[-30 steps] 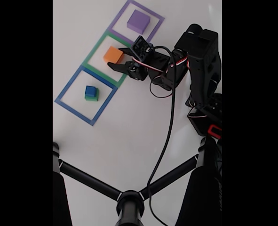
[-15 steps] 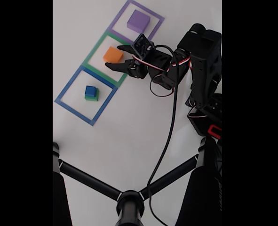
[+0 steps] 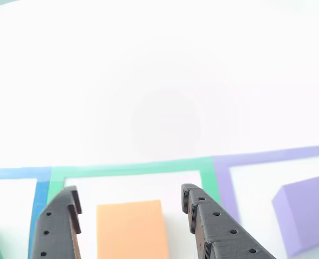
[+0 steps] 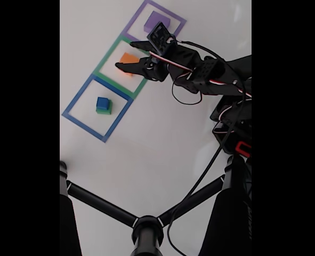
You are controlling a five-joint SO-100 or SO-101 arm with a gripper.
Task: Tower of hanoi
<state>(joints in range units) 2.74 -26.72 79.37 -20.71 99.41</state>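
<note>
Tool (image 3: 129,208) spread, straddling the matte orange square plastic block (image 3: 130,229); likely light, rigid — pinch flat opposite sides.

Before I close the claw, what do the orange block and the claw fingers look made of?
Orange block: likely matte plastic, with a flat, even face and no glare. Claw fingers: dark, dull, probably printed plastic, with small holes along the edge. Neither is certain.
</note>
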